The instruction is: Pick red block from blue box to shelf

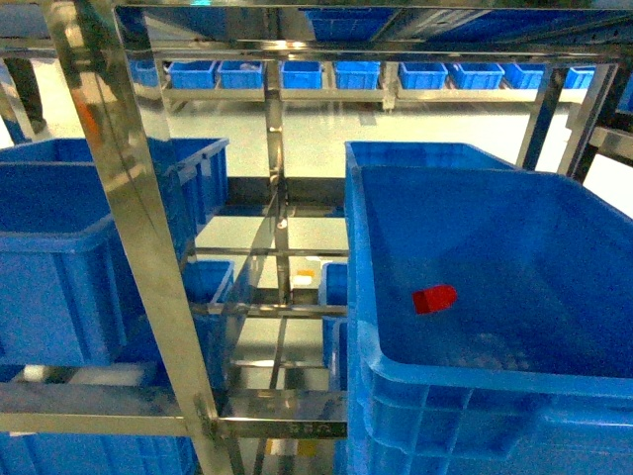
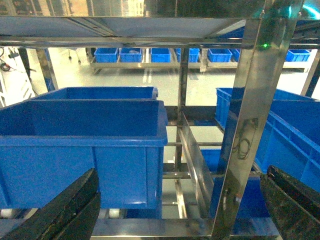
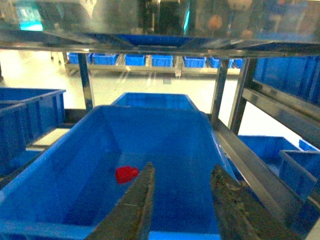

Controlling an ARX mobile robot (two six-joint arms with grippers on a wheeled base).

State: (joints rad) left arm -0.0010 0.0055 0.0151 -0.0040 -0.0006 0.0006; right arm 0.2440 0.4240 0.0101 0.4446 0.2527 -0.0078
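Small glossy red block sits loose in the blue plastic box; both grippers spread, empty.

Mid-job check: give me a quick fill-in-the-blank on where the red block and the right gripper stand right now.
1. The red block lies on the floor of the ____ box.
2. The right gripper has its jaws ____, with nothing between them.
3. In the right wrist view, the block sits to the ____ of the gripper's fingers.
4. The box rests on the ____ shelf.

Missing words: blue; open; left; steel
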